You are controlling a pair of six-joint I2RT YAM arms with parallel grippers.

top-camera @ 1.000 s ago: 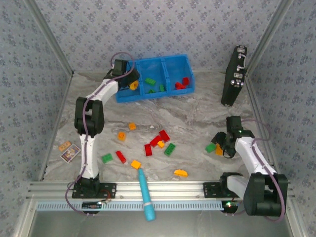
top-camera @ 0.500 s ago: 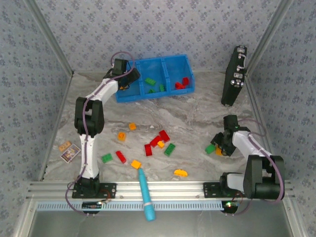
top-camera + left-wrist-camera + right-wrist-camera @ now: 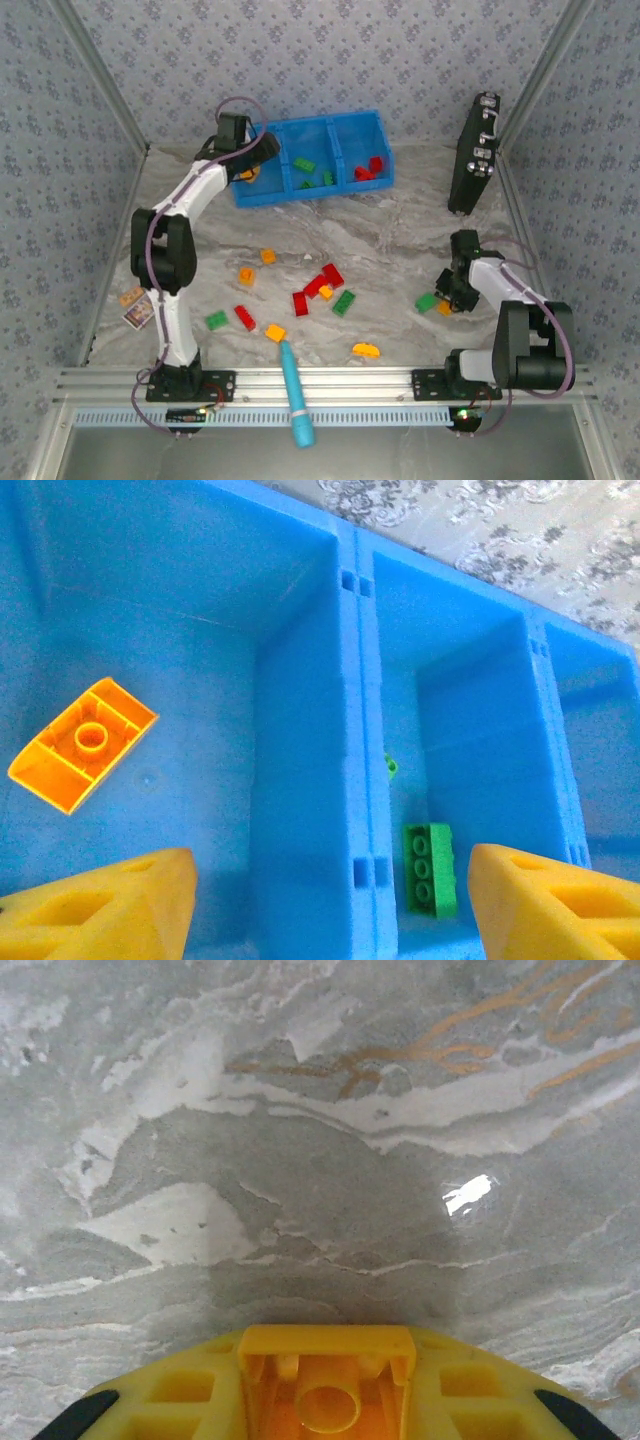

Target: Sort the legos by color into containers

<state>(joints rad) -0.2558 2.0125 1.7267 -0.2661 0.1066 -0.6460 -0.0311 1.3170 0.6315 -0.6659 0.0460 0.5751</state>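
Note:
My left gripper [image 3: 256,158] [image 3: 330,910] hangs open over the bright blue tray [image 3: 352,122], above the wall [image 3: 315,730] between its left and middle compartments. An orange brick [image 3: 85,742] lies loose in the left compartment and a green brick [image 3: 430,868] in the middle one. Red bricks [image 3: 370,168] are in the right compartment. My right gripper [image 3: 449,299] [image 3: 325,1400] is low over the table at the right, shut on an orange-yellow brick [image 3: 325,1380] with its hollow underside facing the camera. A green brick [image 3: 427,300] lies just beside it.
Several red, green and orange bricks lie scattered mid-table, among them a red one [image 3: 332,275], a green one [image 3: 343,303] and an orange one [image 3: 366,349]. A teal stick [image 3: 295,395] lies at the front edge. A black case [image 3: 475,150] stands back right; cards [image 3: 140,305] lie left.
The left gripper drew back up. The right gripper moved down over the bricks at the right and closed on the orange-yellow one.

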